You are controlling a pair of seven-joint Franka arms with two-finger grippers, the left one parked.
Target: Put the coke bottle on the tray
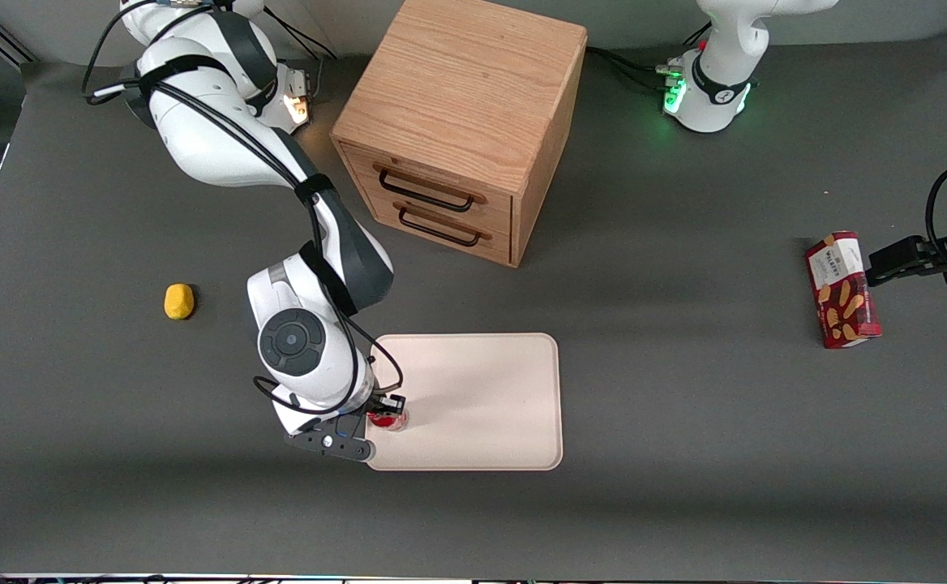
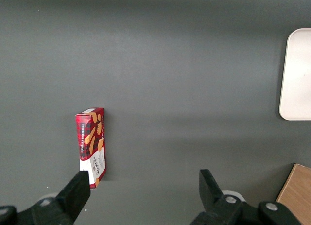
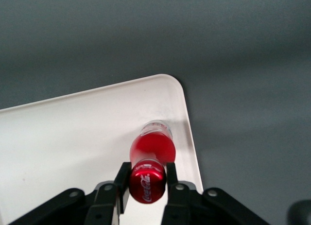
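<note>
The coke bottle (image 1: 389, 420) is small and red with a red cap and a clear base. It stands upright over the pale cream-pink tray (image 1: 482, 381), near the tray's corner nearest the front camera at the working arm's end. My right gripper (image 1: 384, 415) is above it, shut on its cap and neck. In the right wrist view the fingers (image 3: 122, 183) press both sides of the cap, the gripper (image 3: 147, 182) centred on it. The red body (image 3: 153, 149) reaches down to the tray (image 3: 73, 132) close to its rim. I cannot tell whether the base touches the tray.
A wooden two-drawer cabinet (image 1: 461, 122) stands farther from the front camera than the tray. A yellow lump (image 1: 179, 301) lies toward the working arm's end. A red snack box (image 1: 842, 289) lies toward the parked arm's end, also in the left wrist view (image 2: 92, 145), with the tray's edge (image 2: 296, 74).
</note>
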